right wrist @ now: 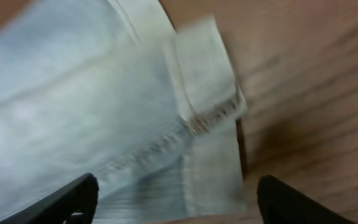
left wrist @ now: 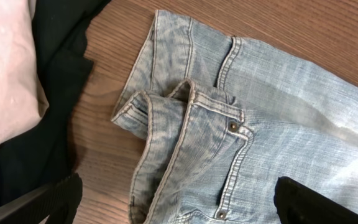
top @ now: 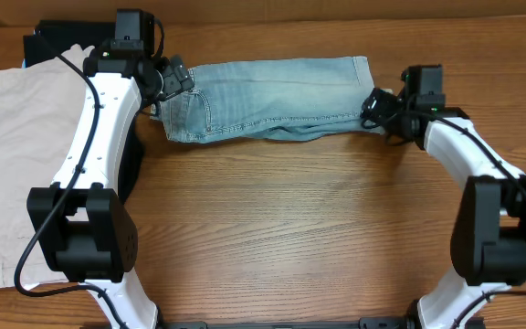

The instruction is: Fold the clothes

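Note:
The faded light-blue denim shorts (top: 272, 96) lie folded lengthwise into a long strip at the back of the wooden table. My left gripper (top: 173, 84) is open at the strip's left end, over the waistband and rivets (left wrist: 232, 124). My right gripper (top: 379, 108) is open at the strip's right end, its fingers straddling the pale hem corner (right wrist: 207, 112). Neither gripper holds any cloth.
The beige shorts (top: 21, 155) lie spread at the left, over a black garment (top: 53, 41) that shows at the back left and in the left wrist view (left wrist: 55, 93). Bare wooden table (top: 290, 228) fills the front.

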You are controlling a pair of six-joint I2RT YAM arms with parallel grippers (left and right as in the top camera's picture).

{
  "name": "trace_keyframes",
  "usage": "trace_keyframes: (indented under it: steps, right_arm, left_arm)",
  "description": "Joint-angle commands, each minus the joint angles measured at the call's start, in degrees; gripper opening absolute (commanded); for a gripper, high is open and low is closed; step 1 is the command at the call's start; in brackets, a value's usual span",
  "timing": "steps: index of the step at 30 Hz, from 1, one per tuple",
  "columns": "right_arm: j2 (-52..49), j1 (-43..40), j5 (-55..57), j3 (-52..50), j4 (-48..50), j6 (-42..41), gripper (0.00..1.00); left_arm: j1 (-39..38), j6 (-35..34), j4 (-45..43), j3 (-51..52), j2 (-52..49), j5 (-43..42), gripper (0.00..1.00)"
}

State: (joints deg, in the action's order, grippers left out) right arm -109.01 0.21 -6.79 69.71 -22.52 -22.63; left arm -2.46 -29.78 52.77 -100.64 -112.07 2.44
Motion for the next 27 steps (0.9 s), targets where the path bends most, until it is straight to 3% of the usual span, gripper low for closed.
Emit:
trace_keyframes:
  steps: [1, 12, 16, 20, 24, 27]
  right_arm:
    - [-2.3, 0.9, 0.7, 1.1, -0.1, 0.2, 0.8]
    - [-6.8, 1.8, 0.7, 1.1, 4.6, 0.2, 0.63]
    - [-8.1, 2.4, 0.8, 1.1, 8.5, 0.6, 0.42]
    - [-9.3, 2.5, 2.2, 1.1, 10.3, 0.6, 0.32]
    - [-9.4, 2.4, 4.8, 1.2, 9.0, 0.6, 0.04]
    - [-8.2, 2.1, 4.6, 1.2, 6.5, 0.1, 0.04]
  left_arm:
    - [0.2, 1.1, 0.2, 1.4, 0.8, 1.1, 1.0]
    - [0.2, 1.1, 0.2, 1.9, 0.8, 1.1, 1.0]
    - [0.2, 1.1, 0.1, 1.9, 0.8, 1.1, 1.0]
    - [0.2, 1.1, 0.2, 1.9, 0.8, 1.1, 1.0]
    - [0.2, 1.1, 0.2, 1.9, 0.8, 1.1, 1.0]
    - [0.2, 1.1, 0.2, 1.9, 0.8, 1.1, 1.0]
